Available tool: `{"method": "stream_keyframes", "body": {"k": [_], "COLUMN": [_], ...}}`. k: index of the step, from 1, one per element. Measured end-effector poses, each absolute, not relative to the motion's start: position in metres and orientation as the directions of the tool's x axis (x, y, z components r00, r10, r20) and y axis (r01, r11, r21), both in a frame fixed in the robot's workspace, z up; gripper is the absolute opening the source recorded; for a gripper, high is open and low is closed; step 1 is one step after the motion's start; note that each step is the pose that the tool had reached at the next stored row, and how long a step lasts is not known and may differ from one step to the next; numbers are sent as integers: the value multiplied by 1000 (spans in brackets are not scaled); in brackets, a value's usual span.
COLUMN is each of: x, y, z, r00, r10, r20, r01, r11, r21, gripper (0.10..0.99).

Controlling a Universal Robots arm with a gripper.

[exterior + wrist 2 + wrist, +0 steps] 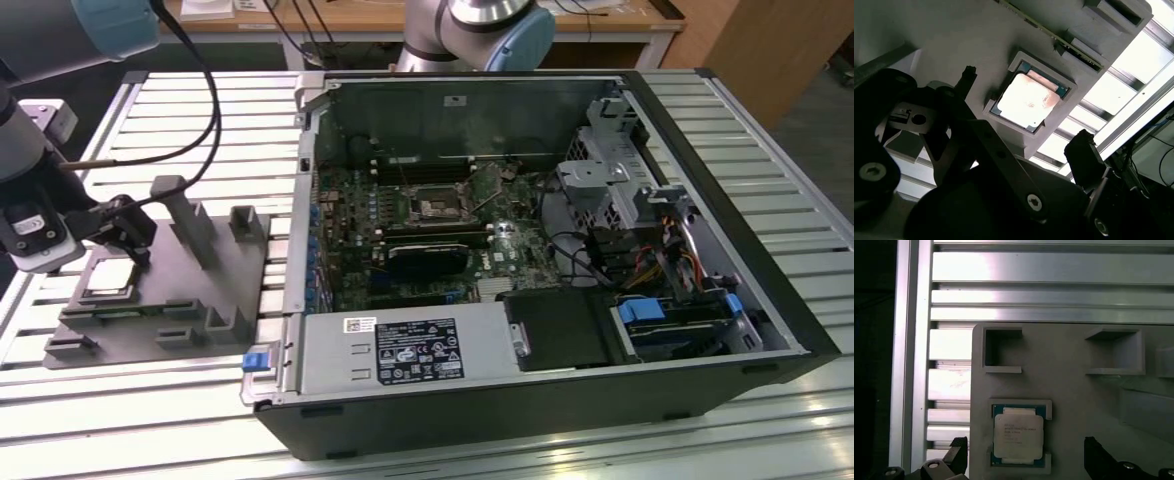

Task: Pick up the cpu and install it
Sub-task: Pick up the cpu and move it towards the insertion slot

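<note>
1. I am hovering my tool [131, 248] over the grey fixture block [200, 310]. The block is sitting on the slatted counter [174, 110], near the counter's edge at the exterior view's left and just beside the open computer case [561, 380].
2. The tool is standing wide open and is gripping nothing.
3. The cpu [1018, 436] is lying flat, silver top up, in a shallow square recess of the fixture block.
4. In both wrist views the cpu is sitting between my two dark fingers [956, 452], roughly centred, and it looks apart from both of them.
5. I judge the approach for the pick-up to be the step in hand. To do it well, I am aiming to keep the fingers square to two opposite edges of the cpu. I also want to stay level, so the pads meet its thin rim and not the recess wall. A light squeeze matters, because a tilted chip could jam in its pocket.
6. The motherboard socket [438, 207] is sitting inside the case, well apart from the tool.
</note>
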State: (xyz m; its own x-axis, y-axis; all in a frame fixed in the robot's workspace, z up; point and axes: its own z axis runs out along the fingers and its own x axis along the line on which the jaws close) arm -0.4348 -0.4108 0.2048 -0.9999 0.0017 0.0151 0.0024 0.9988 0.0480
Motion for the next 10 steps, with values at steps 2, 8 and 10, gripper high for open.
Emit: {"method": "stream_keyframes", "body": {"k": [2,8,10], "x": [-435,-435,-435], "y": [-411,-411,-411], "z": [204,203,202], "r00": [-1000,-1000,-1000], "r10": [2,2,2], "r20": [15,15,15], "r01": [2,2,2], "r11": [999,999,999], "r21": [48,48,48], "gripper": [988,988,988]}}
